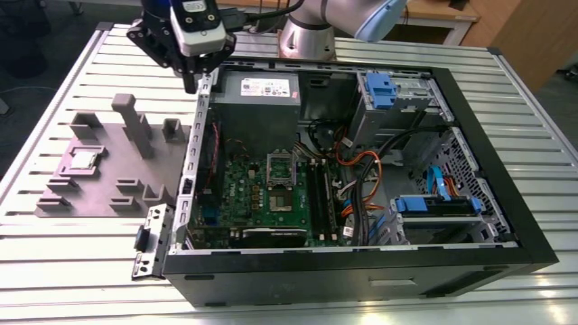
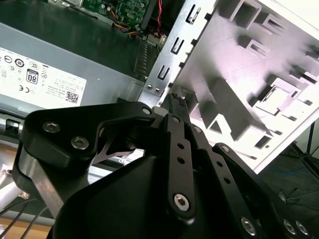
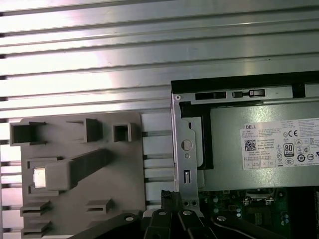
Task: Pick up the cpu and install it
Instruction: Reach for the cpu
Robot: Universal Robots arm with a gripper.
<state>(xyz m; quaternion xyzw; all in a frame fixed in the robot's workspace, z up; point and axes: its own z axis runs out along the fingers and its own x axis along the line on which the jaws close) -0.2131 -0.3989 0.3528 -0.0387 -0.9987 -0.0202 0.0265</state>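
Arm: the arm [image 1: 316, 27] reaches in from the far side of the table [image 1: 72, 250], and its wrist points the pincer [image 1: 191, 84] straight down.
Pincer position: it hangs above the metal side wall [image 1: 200, 128] of the open computer case [image 1: 488, 196], at the corner by the power supply [image 1: 260, 88]. This is on the exterior view's left side of the case. It touches nothing.
Pincer state: in both wrist views the black fingers [image 2: 178, 102] look pressed together at the tips [image 3: 171, 199], with nothing between them.
Cpu: the cpu [image 1: 84, 160] lies flat in a square recess of the grey fixture plate [image 1: 108, 196]. The plate sits on the table just beside the case, on the exterior view's left. In the first wrist view the cpu [image 3: 39, 178] shows as a pale square, well apart from the pincer.
Motherboard: the green motherboard [image 1: 262, 203] lies inside the case, with the silver socket frame [image 1: 281, 169] on it.
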